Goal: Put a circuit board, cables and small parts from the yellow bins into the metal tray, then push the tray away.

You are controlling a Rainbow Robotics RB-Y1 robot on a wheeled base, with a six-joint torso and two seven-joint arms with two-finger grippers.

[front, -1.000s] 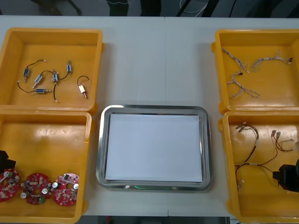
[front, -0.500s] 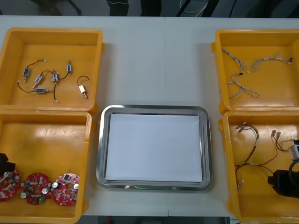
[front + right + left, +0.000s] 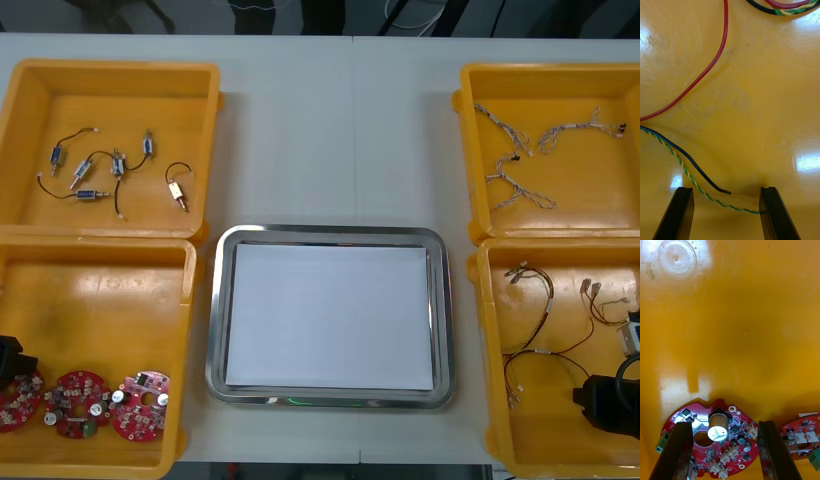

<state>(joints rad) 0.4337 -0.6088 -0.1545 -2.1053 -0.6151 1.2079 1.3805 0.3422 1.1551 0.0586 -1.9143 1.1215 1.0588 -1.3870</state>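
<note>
My left tool (image 3: 724, 424) hangs released over a round red circuit board (image 3: 735, 425) in the near-left yellow bin (image 3: 100, 310), at 8 o'clock from the metal tray (image 3: 330, 236). My right tool (image 3: 727, 190), also released, straddles a twisted green-and-yellow cable (image 3: 724, 204) in the near-right yellow bin (image 3: 550, 440), at the tray's 4 o'clock.

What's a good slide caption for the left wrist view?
Left gripper open over a round red circuit board lying in a yellow bin.

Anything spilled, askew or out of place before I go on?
Nothing stands out: metal tray sits square between the bins, left gripper open over a circuit board, right gripper open over a black cable.
</note>
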